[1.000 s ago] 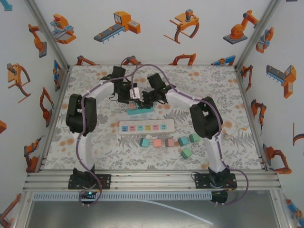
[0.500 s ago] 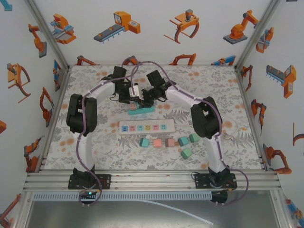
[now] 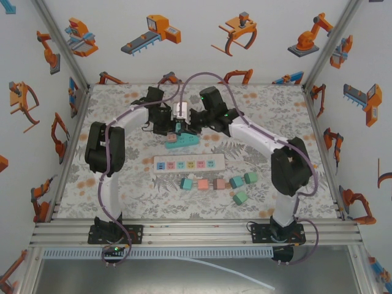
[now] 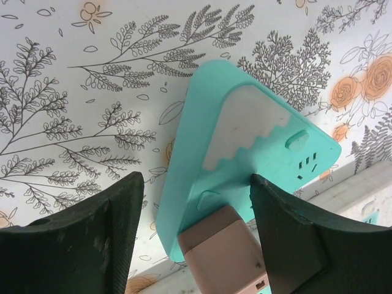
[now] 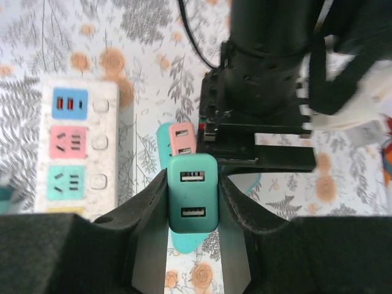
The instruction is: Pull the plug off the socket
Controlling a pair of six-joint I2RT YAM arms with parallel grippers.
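The right pincer (image 5: 193, 184) is clamped on the teal plug (image 5: 193, 202), while the left pincer (image 4: 193, 184) stands apart astride the teal socket (image 4: 245, 122) and pink plug (image 4: 223, 257).

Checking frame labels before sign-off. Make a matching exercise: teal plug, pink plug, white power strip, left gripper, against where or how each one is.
Things
1. teal plug
2. pink plug
3. white power strip
4. left gripper

Places or states
A. open, one finger on either side of the teal socket
B. clamped in the right gripper
C. flat on the table, between the teal socket and the loose plugs
D. sitting in the teal socket

Pairs: 1-B, 2-D, 3-C, 4-A
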